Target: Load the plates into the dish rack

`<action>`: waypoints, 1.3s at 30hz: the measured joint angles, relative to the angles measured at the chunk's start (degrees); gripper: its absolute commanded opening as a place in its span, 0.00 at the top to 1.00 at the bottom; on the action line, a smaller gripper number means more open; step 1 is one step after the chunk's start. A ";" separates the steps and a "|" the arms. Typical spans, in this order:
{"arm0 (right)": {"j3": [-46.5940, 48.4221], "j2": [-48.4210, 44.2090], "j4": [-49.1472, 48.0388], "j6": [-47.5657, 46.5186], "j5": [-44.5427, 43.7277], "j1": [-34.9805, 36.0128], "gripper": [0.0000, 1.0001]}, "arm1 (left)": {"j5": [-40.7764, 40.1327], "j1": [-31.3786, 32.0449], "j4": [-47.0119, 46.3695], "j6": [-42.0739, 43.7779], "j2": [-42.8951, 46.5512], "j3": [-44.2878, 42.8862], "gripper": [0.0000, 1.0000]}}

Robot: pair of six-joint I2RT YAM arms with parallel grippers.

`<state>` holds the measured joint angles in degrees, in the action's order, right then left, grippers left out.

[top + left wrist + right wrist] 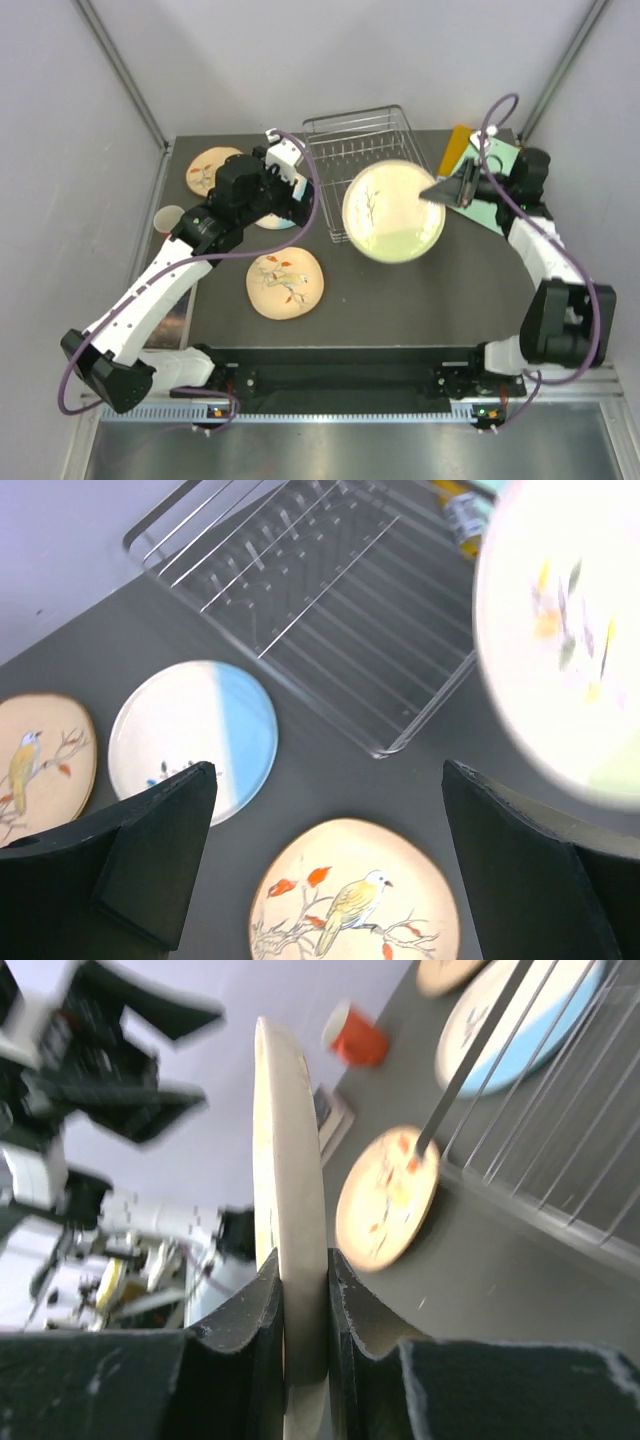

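Nearest the arm bases, a tan plate (pixel 285 283) painted with a bird on a sprig lies flat on the dark surface (pixel 440 300), near of the dish rack (pixel 360 150) and off its left corner, well apart from it.

Farther in, the cream plate with pale green and a leaf sprig (pixel 393 211) is held up off the surface, its face toward the overhead camera. In that view it covers the dish rack's near right corner. The right tool (pixel 445 190) is clamped on this plate's rim on the side away from the rack's left end. In the right wrist view the two fingers (pixel 240 1330) press the rim between them, seen edge-on.

Level with it, a white-and-light-blue plate (pixel 195 738) lies flat just beside the dish rack's near left corner, mostly hidden under the left arm from overhead. The left tool (pixel 327 775) hangs above the surface there with its fingers wide apart, gripping nothing.

Well to the left of the dish rack stands a small red cup (pixel 357 1037).

Farther back, a second tan plate (pixel 212 170) lies flat to the left of the dish rack, apart from it.

The dish rack itself sits at the far edge of the surface, no plate among its tines. To its right lie a green board (pixel 497 162) and an orange board (pixel 458 143).
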<state>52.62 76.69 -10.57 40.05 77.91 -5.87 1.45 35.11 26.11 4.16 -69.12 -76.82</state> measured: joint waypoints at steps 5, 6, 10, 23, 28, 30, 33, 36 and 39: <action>20.02 15.28 -1.86 5.92 -4.35 -2.97 1.00 | -2.34 -1.36 -1.73 0.98 -0.33 3.63 0.01; 24.00 17.70 -1.64 6.08 -5.97 -3.34 1.00 | -2.67 -1.40 -2.56 1.05 -0.33 4.37 0.01; 36.61 24.61 1.86 5.22 -11.50 -4.07 1.00 | -3.19 -1.53 -5.05 1.01 -0.31 6.60 0.01; 67.49 40.09 27.71 -14.01 -36.41 -2.19 1.00 | -3.50 -1.66 -9.01 -0.15 -0.87 8.90 0.01; 70.44 41.03 34.05 -21.53 -47.93 1.51 1.00 | -3.93 -1.70 -9.11 -0.17 -0.87 9.73 0.01; 70.53 41.03 36.17 -24.52 -52.22 4.02 1.00 | -3.98 -1.70 -9.51 -0.17 -0.87 9.73 0.01; 71.58 41.53 39.63 -27.08 -57.20 7.78 1.00 | -4.13 -1.70 -9.79 -0.17 -0.87 9.79 0.01; 73.66 42.64 40.98 -28.52 -60.17 10.49 1.00 | -4.17 -1.73 -9.86 -0.17 -0.87 9.90 0.01; 74.29 42.91 40.79 -29.99 -62.47 11.32 1.00 | -4.31 -1.77 -9.84 -0.15 -0.92 9.97 0.01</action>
<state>126.91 119.59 30.22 10.07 15.44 5.45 -2.85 33.34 16.27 4.01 -70.04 -66.85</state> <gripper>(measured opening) 0.153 0.990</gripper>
